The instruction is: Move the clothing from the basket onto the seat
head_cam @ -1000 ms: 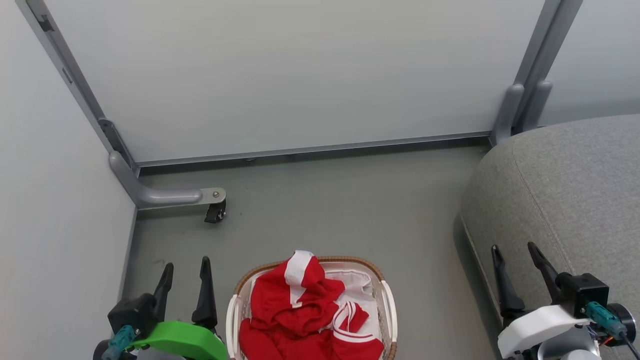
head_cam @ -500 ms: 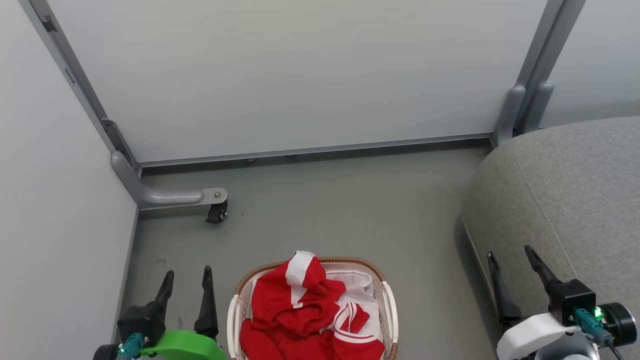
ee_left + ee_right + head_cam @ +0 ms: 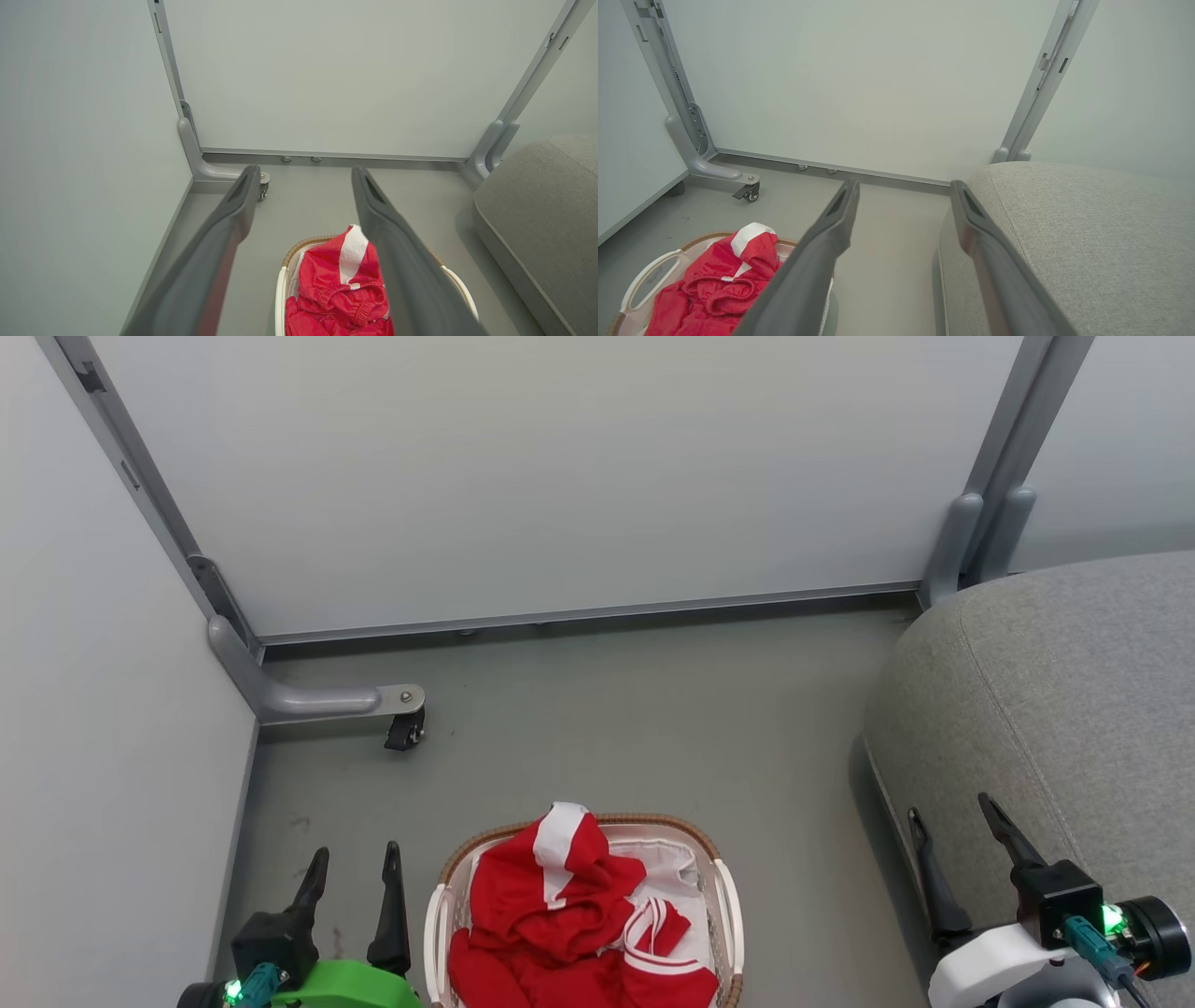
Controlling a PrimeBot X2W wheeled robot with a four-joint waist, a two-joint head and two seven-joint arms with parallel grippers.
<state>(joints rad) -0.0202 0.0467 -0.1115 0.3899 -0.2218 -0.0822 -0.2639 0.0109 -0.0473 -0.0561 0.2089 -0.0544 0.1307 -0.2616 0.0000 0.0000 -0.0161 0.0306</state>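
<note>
Red clothing (image 3: 551, 919) with white stripes and bands is heaped in the white basket (image 3: 728, 905) with a brown woven rim, at the bottom centre of the head view. The clothing (image 3: 345, 284) and basket (image 3: 280, 289) also appear in the left wrist view, and the clothing (image 3: 719, 280) again in the right wrist view. The grey seat (image 3: 1074, 709) fills the right side. My left gripper (image 3: 357, 863) stands open just left of the basket, holding nothing. My right gripper (image 3: 952, 812) stands open over the seat's left edge, holding nothing.
Pale partition panels close off the back and left. A grey metal foot with a black caster (image 3: 403, 733) sticks out onto the floor at the left. A grey post (image 3: 971, 537) stands at the back right corner. Bare grey floor (image 3: 653, 728) lies beyond the basket.
My left gripper has dropped slightly lower in the head view. The basket, clothing and seat have stayed put.
</note>
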